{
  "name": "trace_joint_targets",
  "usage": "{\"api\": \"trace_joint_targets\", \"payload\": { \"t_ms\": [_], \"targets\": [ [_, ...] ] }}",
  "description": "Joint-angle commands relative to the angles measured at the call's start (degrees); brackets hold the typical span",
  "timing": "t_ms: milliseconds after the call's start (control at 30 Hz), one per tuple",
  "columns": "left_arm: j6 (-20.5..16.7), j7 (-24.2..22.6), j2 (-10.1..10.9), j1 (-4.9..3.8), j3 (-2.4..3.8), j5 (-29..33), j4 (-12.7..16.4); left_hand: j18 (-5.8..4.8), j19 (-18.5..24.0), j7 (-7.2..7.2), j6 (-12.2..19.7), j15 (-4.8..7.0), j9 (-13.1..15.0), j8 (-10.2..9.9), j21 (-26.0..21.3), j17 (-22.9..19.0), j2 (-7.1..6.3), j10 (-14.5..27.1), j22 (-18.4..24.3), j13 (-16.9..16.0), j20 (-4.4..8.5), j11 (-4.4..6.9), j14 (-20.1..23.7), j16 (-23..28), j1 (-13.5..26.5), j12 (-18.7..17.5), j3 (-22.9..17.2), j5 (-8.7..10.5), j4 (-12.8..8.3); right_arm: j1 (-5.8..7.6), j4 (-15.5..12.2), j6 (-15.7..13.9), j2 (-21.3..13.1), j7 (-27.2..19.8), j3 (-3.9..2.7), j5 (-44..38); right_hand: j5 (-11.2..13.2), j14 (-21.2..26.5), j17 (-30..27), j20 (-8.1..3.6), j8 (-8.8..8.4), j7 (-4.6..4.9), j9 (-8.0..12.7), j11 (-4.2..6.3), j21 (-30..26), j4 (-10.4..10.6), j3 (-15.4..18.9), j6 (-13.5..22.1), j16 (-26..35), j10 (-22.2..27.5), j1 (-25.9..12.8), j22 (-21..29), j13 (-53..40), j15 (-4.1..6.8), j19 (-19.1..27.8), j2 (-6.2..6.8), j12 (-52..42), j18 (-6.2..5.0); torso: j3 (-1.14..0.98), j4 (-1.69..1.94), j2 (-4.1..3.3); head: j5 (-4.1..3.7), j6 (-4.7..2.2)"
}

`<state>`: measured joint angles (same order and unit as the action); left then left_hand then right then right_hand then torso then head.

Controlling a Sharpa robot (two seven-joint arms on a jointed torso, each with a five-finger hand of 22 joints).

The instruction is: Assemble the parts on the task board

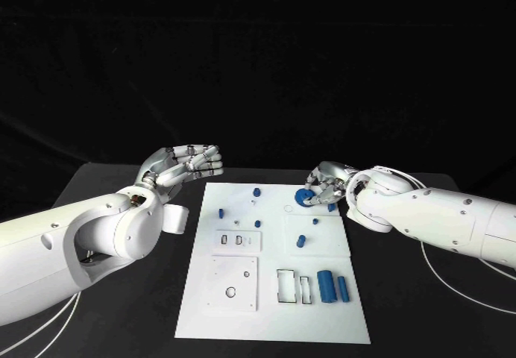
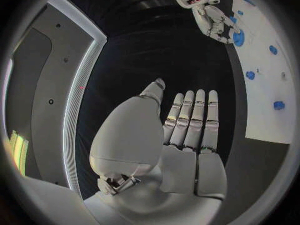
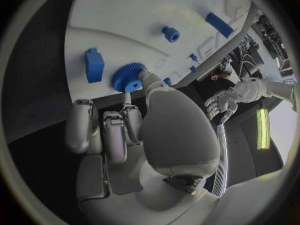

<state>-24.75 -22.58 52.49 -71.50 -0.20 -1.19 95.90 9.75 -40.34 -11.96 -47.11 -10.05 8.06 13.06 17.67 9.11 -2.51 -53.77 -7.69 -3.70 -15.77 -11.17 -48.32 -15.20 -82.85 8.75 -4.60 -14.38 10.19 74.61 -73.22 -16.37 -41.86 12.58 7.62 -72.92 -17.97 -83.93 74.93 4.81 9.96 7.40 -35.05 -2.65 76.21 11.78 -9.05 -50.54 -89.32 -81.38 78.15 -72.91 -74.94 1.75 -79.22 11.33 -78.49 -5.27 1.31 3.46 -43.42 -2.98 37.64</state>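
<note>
Gripping blue gear [image 3: 128, 77], right hand [image 3: 134, 130], fingers [image 3: 147, 80]

We are noting the white task board [image 1: 231, 313] lying flat mid-table; a blue gear [image 1: 306, 196] is sitting near its far right edge, two blue cylinders [image 1: 335, 288] lying near its right edge.

The right hand [image 1: 326, 188] covers part of the blue gear [image 1: 304, 197], and its fingers grip it.
</note>
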Motion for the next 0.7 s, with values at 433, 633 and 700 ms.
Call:
{"api": "trace_joint_targets", "payload": {
  "t_ms": [433, 633, 700],
  "targets": [
    [1.06, -0.21, -0.25, -0.07, 0.05, 0.18, -0.08, 0.46, -0.25, -1.28, 0.05, 0.12, -0.09, -0.19, -0.41, -0.08, -0.49, -0.06, 0.09, 0.06, -0.18, -0.39, 0.41, 0.25, -0.05, -0.27, -0.12, 0.33, -0.05, -0.48, -0.08, -2.50, 0.26, 1.50, 0.15, -3.15, 0.96, -5.83, 13.95, -0.52, 0.42, -1.21, 0.22, 0.99, 0.79, 1.80, -7.32, -5.15, -0.41, -2.51, 1.50, -1.27, -6.74, 0.28, -0.94, -0.43, -3.67, 0.98, -0.02, -0.04, 0.03, -0.04, 0.23],
    [1.09, -0.17, -0.28, -0.07, 0.05, 0.18, -0.18, 0.46, -0.24, -1.29, 0.05, 0.11, -0.09, -0.19, -0.45, -0.09, -0.47, -0.07, 0.12, 0.06, -0.18, -0.40, 0.42, 0.30, -0.05, -0.34, -0.13, 0.34, -0.05, -0.55, -1.57, -6.36, -0.14, 1.76, 0.15, -8.16, 1.64, -5.93, 14.38, -1.25, 0.85, -2.10, 0.01, 1.79, 1.37, 1.13, -12.94, -7.89, -0.52, -3.55, 1.83, -2.26, -7.99, 1.02, -1.50, 0.99, -4.95, 1.20, -0.01, 0.03, 0.09, -0.13, 0.14],
    [1.09, -0.15, -0.28, -0.07, 0.05, 0.18, -0.21, 0.46, -0.24, -1.29, 0.05, 0.11, -0.09, -0.20, -0.46, -0.09, -0.46, -0.07, 0.14, 0.05, -0.18, -0.40, 0.42, 0.32, -0.05, -0.36, -0.13, 0.35, -0.06, -0.56, -2.17, -7.41, -0.31, 1.62, 0.14, -9.20, 1.65, -5.94, 14.48, -1.32, 0.86, -2.17, -0.04, 1.86, 1.42, 0.91, -13.75, -8.13, -0.54, -3.70, 1.82, -2.38, -8.19, 1.08, -1.55, 1.20, -5.13, 1.22, 0.00, 0.02, 0.08, -0.13, 0.05]
  ]
}}
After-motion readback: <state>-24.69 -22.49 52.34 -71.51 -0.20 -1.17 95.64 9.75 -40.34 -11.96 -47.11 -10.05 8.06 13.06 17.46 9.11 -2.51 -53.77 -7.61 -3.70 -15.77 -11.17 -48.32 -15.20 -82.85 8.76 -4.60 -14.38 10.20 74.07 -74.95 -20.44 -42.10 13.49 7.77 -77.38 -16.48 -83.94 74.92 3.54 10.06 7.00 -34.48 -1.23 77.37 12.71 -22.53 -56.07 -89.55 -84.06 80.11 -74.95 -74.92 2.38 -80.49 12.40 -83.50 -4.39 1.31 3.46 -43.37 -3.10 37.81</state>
